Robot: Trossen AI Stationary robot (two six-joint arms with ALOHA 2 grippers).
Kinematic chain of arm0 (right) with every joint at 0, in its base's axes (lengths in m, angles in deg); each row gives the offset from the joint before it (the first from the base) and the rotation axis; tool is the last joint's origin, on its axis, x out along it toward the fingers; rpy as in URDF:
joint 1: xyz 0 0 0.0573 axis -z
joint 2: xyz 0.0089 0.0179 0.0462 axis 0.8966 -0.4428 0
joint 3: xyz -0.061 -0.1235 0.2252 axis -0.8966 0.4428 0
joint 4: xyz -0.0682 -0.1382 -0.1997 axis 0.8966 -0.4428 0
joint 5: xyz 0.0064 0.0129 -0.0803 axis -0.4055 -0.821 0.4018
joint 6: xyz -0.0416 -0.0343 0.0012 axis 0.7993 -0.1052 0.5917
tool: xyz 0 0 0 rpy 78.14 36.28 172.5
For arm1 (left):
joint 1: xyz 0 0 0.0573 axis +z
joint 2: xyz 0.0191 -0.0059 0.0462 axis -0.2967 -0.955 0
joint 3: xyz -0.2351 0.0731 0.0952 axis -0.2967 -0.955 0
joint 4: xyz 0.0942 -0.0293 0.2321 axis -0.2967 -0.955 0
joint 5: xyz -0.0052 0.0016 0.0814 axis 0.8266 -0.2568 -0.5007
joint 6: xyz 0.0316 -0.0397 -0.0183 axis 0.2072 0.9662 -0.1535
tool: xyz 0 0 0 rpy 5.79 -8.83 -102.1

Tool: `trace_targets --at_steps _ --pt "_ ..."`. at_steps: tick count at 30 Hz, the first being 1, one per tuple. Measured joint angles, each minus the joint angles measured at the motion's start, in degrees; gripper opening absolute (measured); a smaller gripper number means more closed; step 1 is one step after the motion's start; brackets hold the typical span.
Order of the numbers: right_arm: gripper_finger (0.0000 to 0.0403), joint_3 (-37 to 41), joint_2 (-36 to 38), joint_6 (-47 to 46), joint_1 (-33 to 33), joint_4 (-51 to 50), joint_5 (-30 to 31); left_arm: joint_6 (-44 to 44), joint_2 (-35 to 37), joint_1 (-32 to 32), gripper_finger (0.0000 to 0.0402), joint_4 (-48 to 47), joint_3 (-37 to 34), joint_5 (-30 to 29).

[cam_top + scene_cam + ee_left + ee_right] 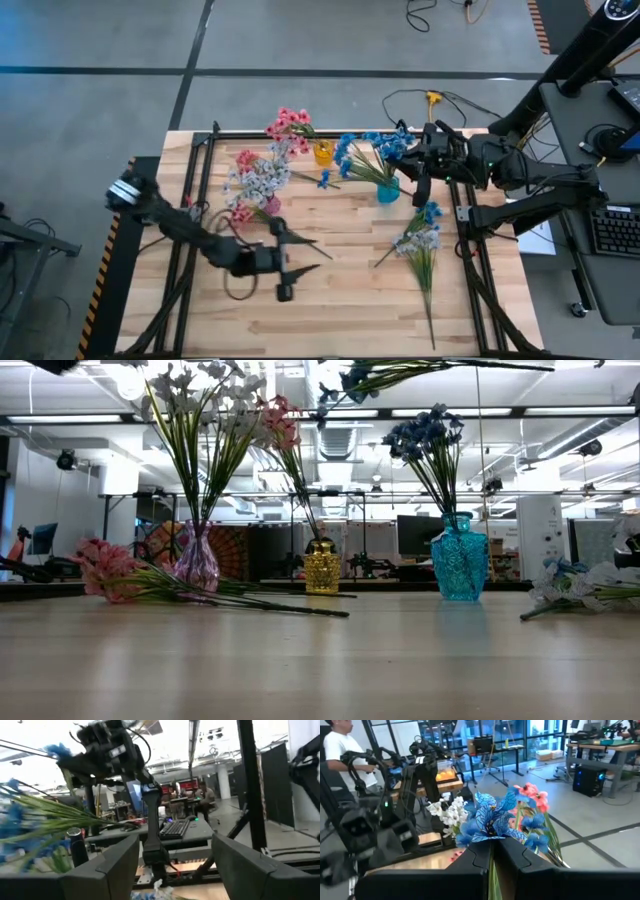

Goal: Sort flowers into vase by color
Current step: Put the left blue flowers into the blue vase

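The left claw (300, 258) is held above the near middle of the tabletop (340, 320), released, with nothing between its fingers (117, 865). A mixed sprig (420, 240) lies flat at the near right, and a pink sprig (110, 572) lies flat at the left beside the purple vase (197, 563). That vase holds white flowers (258, 180). The yellow vase (323, 153) at the far edge holds pink flowers (288, 124). The blue vase (388, 188) holds blue flowers (428, 432). Above the blue vase, the right claw (412, 156) is clenched on a blue sprig (490, 820), whose stem runs between the fingers (470, 865) and whose blossoms project just beyond the fingertips. A person (342, 750) is seen beyond the tabletop.
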State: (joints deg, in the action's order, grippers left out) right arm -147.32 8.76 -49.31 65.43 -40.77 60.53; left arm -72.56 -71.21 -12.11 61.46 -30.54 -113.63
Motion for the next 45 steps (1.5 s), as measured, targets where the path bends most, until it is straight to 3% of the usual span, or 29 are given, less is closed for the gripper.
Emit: trace_targets --at_steps 7,14,19,31,38,45 --pt "0.0009 -2.96 -3.30 0.56 -0.11 0.06 -2.02 0.66 -13.64 4.34 0.0231 9.79 9.32 2.21" --pt "0.0009 -4.87 -5.00 1.11 -0.11 0.04 -4.74 1.69 -20.83 7.48 0.0231 15.86 13.88 1.52" --pt "0.0009 -5.47 -5.17 1.16 -0.73 0.83 -5.06 2.67 -23.59 9.59 0.0231 16.90 16.49 1.57" --pt "0.0009 -5.47 -5.92 1.57 -2.50 4.06 -6.77 16.97 -29.27 16.53 0.0231 17.24 24.06 5.31" --pt "0.0009 -5.47 -5.94 1.71 -2.62 4.00 -7.84 21.92 -32.66 19.76 0.0231 21.88 27.62 14.70" --pt "0.0009 -5.47 -5.94 2.60 -2.62 3.98 -8.26 24.28 -33.41 22.31 0.0231 21.75 30.29 19.07"
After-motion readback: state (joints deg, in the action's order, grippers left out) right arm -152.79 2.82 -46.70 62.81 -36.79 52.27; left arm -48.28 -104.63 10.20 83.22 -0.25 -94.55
